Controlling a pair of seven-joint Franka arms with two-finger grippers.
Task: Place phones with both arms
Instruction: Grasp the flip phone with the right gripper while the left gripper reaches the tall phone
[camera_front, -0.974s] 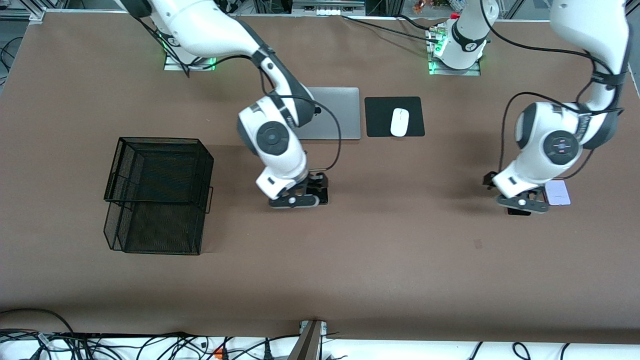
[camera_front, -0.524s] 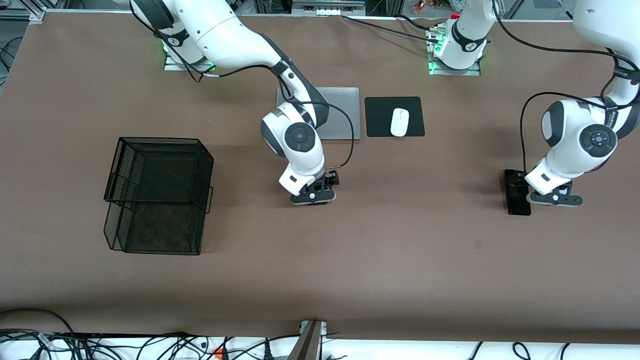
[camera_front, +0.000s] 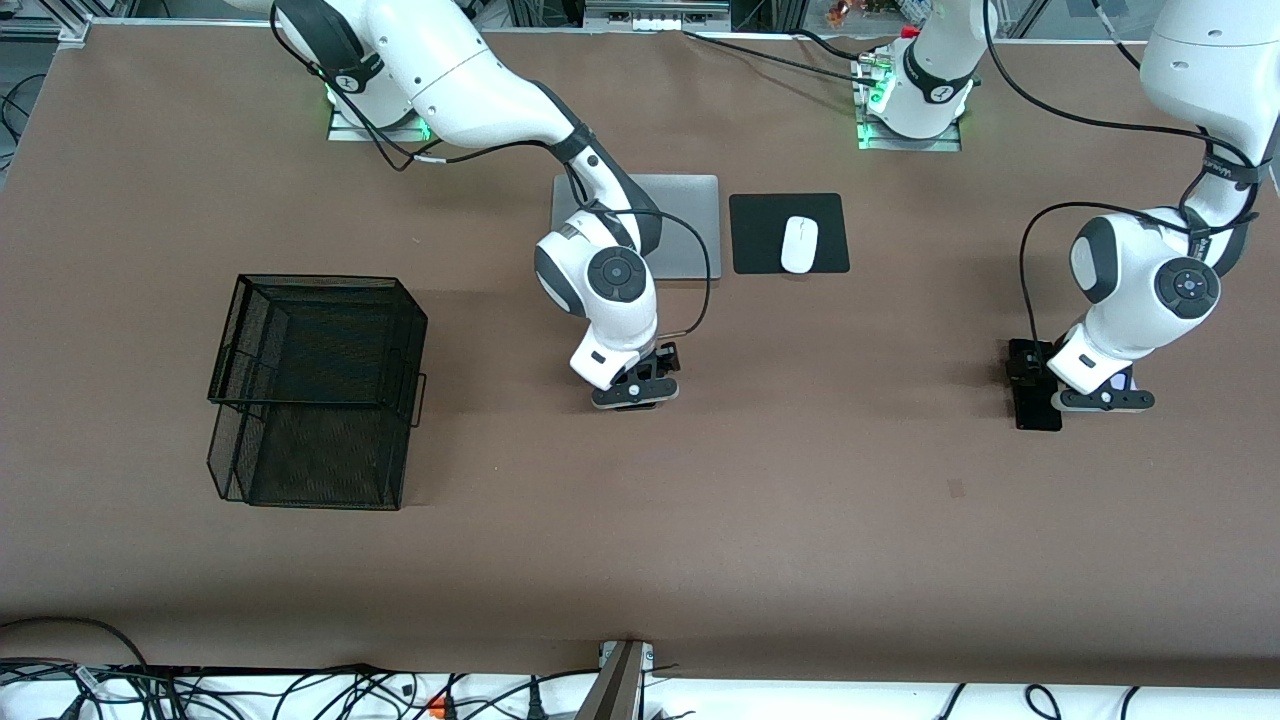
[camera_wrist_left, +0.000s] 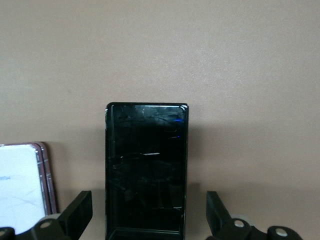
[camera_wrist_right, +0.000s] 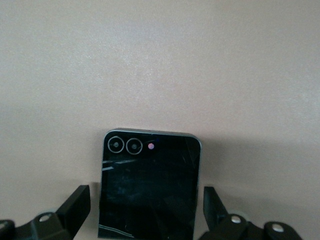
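Left gripper (camera_wrist_left: 145, 227) low over slim black slab (camera_wrist_left: 146, 170), glossy, smudged, fingers (camera_wrist_left: 76, 216) spread wide either side, not touching. Lilac phone (camera_wrist_left: 20, 185) just beside slab. Right gripper (camera_wrist_right: 145, 220) likewise agape around squarish black phone (camera_wrist_right: 149, 185) mid-table, glassy, two round lenses. Matte brown table (camera_front: 800, 520).

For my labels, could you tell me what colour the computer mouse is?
White; the mouse shows best in the front view.
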